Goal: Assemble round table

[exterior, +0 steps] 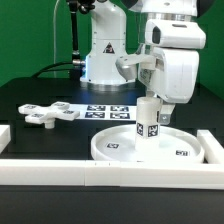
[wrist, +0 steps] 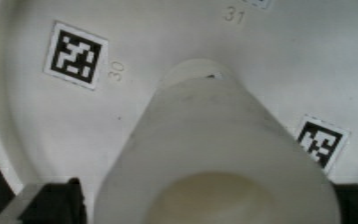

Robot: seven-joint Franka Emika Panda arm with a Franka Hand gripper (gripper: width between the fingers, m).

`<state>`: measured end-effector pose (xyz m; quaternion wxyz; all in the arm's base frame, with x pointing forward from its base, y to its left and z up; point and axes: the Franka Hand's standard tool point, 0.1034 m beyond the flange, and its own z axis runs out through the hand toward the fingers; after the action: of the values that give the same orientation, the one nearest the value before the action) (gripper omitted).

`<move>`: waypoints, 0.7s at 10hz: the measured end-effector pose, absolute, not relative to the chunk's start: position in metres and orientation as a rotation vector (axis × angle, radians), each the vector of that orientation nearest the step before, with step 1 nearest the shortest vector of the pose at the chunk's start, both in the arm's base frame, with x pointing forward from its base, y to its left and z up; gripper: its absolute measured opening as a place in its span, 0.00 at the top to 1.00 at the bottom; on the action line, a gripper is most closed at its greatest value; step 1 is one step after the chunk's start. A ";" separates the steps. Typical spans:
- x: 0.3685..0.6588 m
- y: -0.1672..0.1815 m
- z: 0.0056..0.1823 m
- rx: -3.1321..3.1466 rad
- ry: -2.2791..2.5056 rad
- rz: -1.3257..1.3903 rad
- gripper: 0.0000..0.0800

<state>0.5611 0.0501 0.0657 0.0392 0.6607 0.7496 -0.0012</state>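
The round table's large white disc point(exterior: 120, 150) lies flat on the black table, with small square markers on it. The short marked cylinder leg point(exterior: 149, 122) stands upright on the disc. My gripper point(exterior: 152, 98) hangs directly over the leg's top. In the wrist view the leg point(wrist: 202, 140) fills the space between my fingers, and one dark finger point(wrist: 55, 200) stands apart from its side. The gripper point(wrist: 208, 205) is open, straddling the leg's upper end without pinching it. The cross-shaped foot piece point(exterior: 47, 114) lies loose toward the exterior view's left.
The marker board point(exterior: 105, 110) lies flat behind the disc. White border rails run along the front point(exterior: 100, 172), the exterior view's left point(exterior: 5, 135) and right point(exterior: 212, 148). The robot's base point(exterior: 103, 55) stands at the back.
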 end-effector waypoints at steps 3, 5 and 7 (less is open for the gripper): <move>0.563 0.043 0.067 1.770 2.479 -0.035 0.19; 0.563 0.040 0.067 1.601 2.582 -0.058 0.19; 0.563 0.039 0.067 1.556 2.606 -0.066 0.19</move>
<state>0.5628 0.0389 0.0669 0.0529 0.5119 0.8571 -0.0218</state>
